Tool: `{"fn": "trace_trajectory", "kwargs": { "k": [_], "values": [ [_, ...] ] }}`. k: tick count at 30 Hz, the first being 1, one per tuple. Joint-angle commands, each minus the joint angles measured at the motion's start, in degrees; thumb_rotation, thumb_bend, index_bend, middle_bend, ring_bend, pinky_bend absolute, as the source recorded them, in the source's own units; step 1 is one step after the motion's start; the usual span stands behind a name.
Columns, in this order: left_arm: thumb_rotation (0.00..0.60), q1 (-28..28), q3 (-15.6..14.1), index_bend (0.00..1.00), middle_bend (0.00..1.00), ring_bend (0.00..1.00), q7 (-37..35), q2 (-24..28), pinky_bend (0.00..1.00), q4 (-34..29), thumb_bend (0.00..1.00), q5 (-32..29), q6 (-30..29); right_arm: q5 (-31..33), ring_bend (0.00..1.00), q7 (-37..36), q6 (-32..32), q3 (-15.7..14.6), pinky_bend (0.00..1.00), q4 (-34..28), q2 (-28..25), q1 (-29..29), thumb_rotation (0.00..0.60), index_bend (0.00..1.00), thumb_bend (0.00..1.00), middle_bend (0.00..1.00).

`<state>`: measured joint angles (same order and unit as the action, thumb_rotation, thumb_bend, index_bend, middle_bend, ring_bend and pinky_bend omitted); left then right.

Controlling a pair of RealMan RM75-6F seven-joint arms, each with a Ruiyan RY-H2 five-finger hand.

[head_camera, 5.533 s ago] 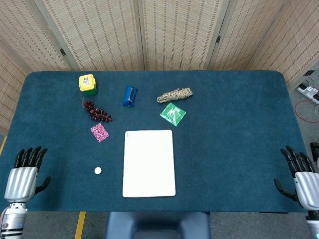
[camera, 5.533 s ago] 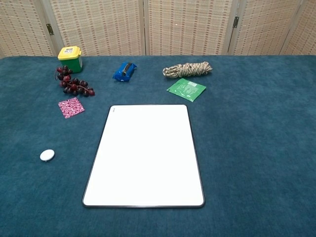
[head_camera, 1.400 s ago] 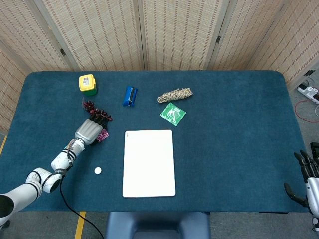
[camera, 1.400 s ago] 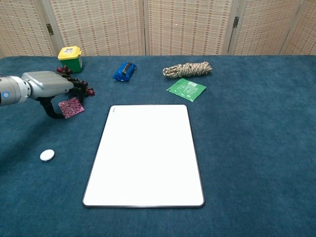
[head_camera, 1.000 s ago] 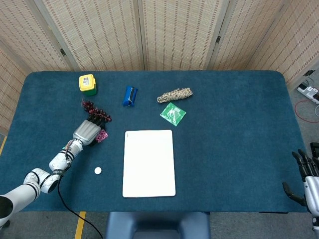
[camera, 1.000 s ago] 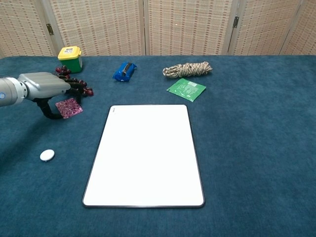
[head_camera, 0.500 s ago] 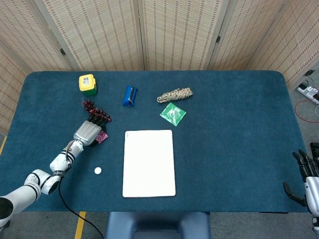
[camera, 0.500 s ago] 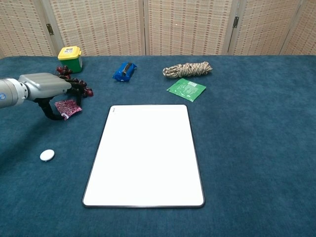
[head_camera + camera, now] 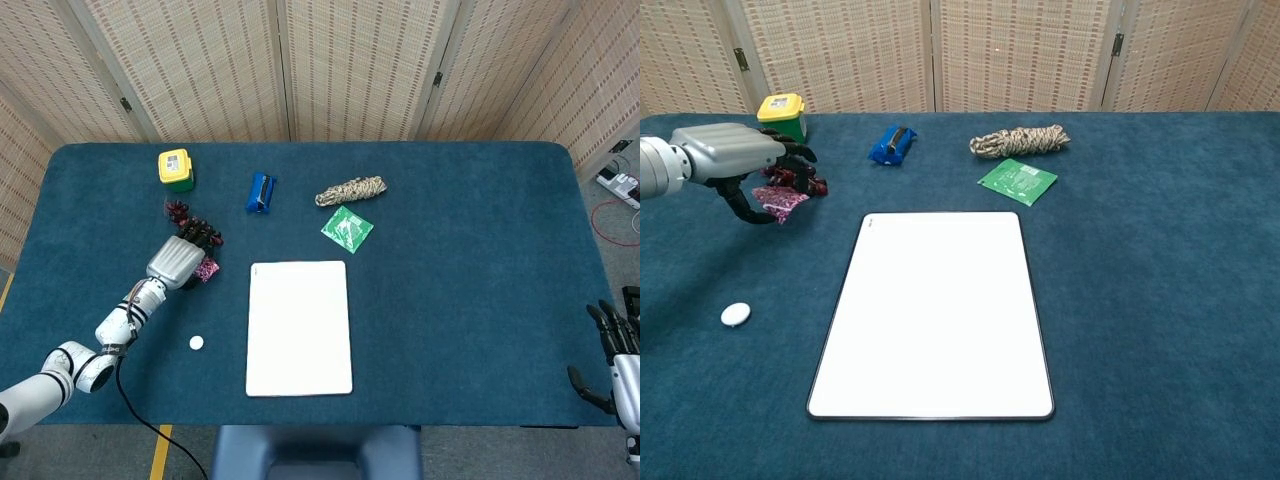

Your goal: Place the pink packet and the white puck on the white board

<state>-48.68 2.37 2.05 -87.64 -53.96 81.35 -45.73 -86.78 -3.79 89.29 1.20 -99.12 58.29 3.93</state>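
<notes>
The pink packet (image 9: 208, 270) (image 9: 781, 203) hangs crumpled under my left hand (image 9: 174, 263) (image 9: 733, 157), pinched between its dark fingers and just off the cloth, left of the white board's far corner. In the middle of the table the white board (image 9: 299, 327) (image 9: 935, 310) lies flat and bare. The white puck (image 9: 196, 343) (image 9: 736, 314) sits on the blue cloth left of the board, nearer me than the hand. My right hand (image 9: 622, 368) rests at the table's near right corner, fingers apart and holding nothing; only the head view shows it.
Dark grapes (image 9: 182, 212) (image 9: 805, 184) lie right behind my left hand. A yellow-green tub (image 9: 175, 169) (image 9: 782, 117), a blue packet (image 9: 261, 192) (image 9: 892, 144), a rope coil (image 9: 351, 191) (image 9: 1020, 140) and a green packet (image 9: 347, 228) (image 9: 1017, 180) lie at the back.
My left hand has closed on the pink packet and lifted it slightly off the cloth, crumpling it. The puck and board have not moved.
</notes>
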Motion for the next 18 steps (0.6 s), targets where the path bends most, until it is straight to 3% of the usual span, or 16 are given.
{"fn": "trace_trajectory", "kwargs": {
  "k": [1, 10, 18],
  "values": [
    [0.6, 0.0, 0.9, 0.36, 0.13, 0.08, 2.6, 2.4, 0.0, -5.0, 0.36, 0.6, -2.3, -0.1, 0.1, -0.1, 0.1, 0.0, 0.04, 0.0, -0.1, 0.0, 0.6, 0.03, 0.36, 0.06],
    [0.6, -1.6, 1.2, 0.35, 0.13, 0.07, 11.6, 4.8, 0.0, -16.9, 0.36, 2.3, -3.4, -0.1, 0.1, -0.5, 0.3, -0.1, 0.04, 0.4, -0.1, 0.2, 0.6, 0.03, 0.37, 0.06],
    [0.6, -3.4, 1.5, 0.34, 0.13, 0.07, 20.0, 3.6, 0.0, -24.1, 0.36, 2.2, -2.2, 0.1, 0.1, -1.3, 0.4, -0.1, 0.04, 1.1, 0.0, 0.5, 0.6, 0.03, 0.36, 0.06]
  ]
}}
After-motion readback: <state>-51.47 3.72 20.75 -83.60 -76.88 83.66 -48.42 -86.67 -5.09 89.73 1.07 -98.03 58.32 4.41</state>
